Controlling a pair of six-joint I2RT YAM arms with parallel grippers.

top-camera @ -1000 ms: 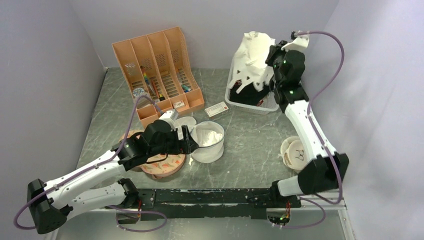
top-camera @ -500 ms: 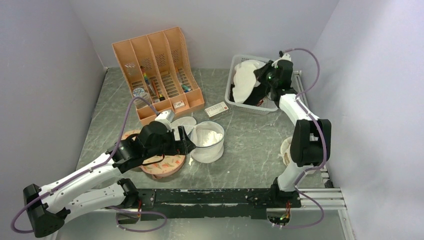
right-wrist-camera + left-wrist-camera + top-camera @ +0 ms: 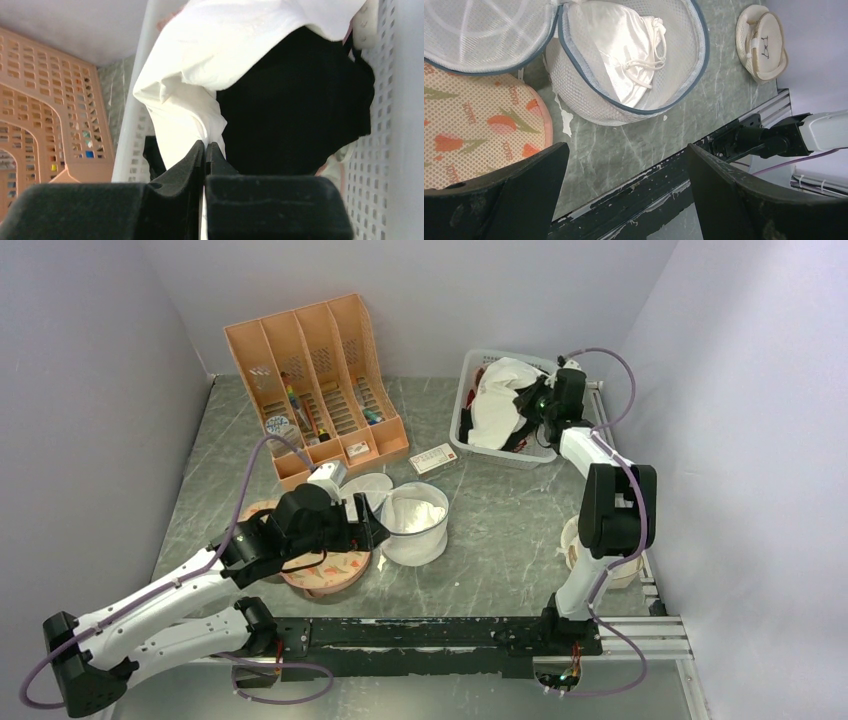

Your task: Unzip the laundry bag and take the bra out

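— Laundry bag (image 3: 415,523)?
— Standing mid-frame on the bench (image 3: 500,530), unzipped, mouth facing up, lid flap thrown toward the upper left. Left hand (image 3: 624,150) spread wide just beside it, grasping nothing.
— And the bra (image 3: 495,405)?
— Draped in the basket (image 3: 490,453) at upper right, lying lengthwise from upper right to lower left, pinched in the clenched right hand (image 3: 205,147). Hoisted high above the basket a second ago; now down inside it.
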